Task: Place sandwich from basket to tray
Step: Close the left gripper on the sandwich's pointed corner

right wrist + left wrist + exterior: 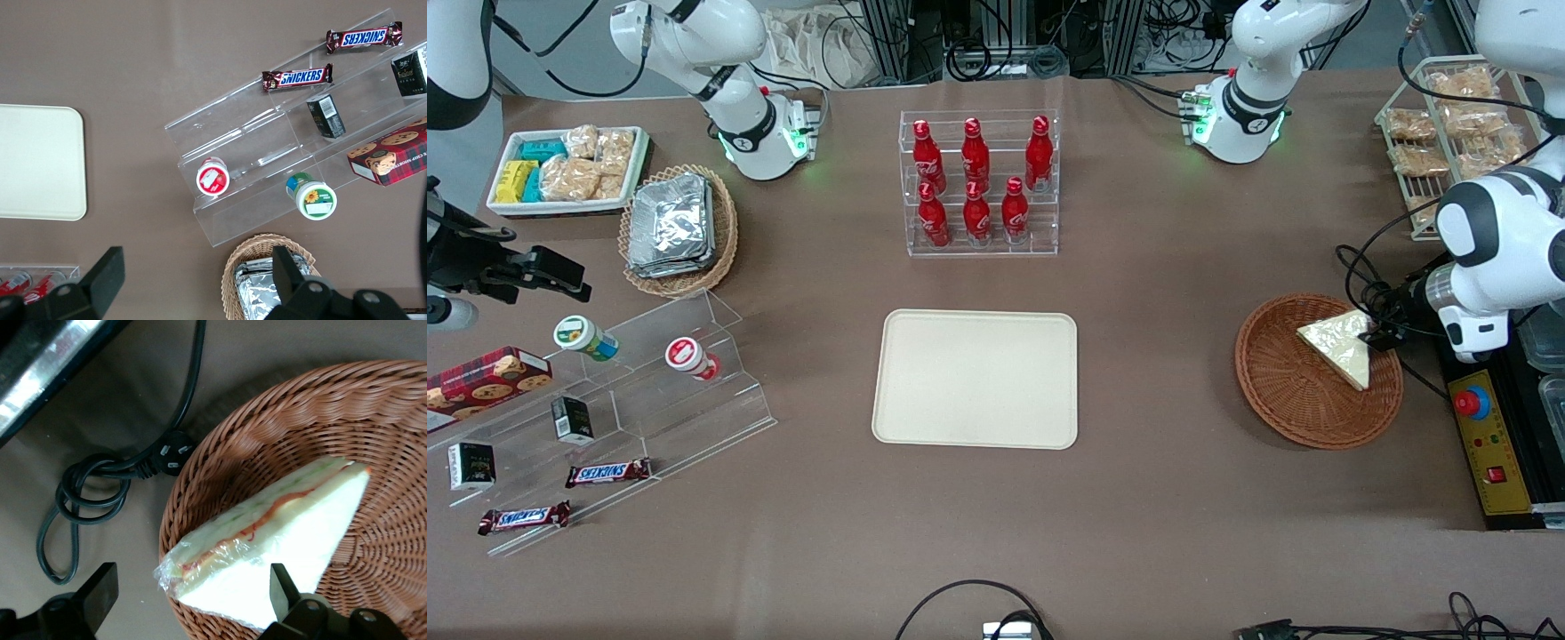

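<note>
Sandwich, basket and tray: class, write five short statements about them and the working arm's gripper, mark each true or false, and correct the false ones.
1. The sandwich lies in the round basket. True.
2. The tray already holds the sandwich. False: nothing lies on the tray.
3. The gripper is open, its fingers either side of the sandwich's wrapped end. True.
4. The sandwich has been lifted well above the basket. False: it rests on the basket's woven bottom.
5. The tray lies nearer the front camera than the rack of red bottles. True.
</note>
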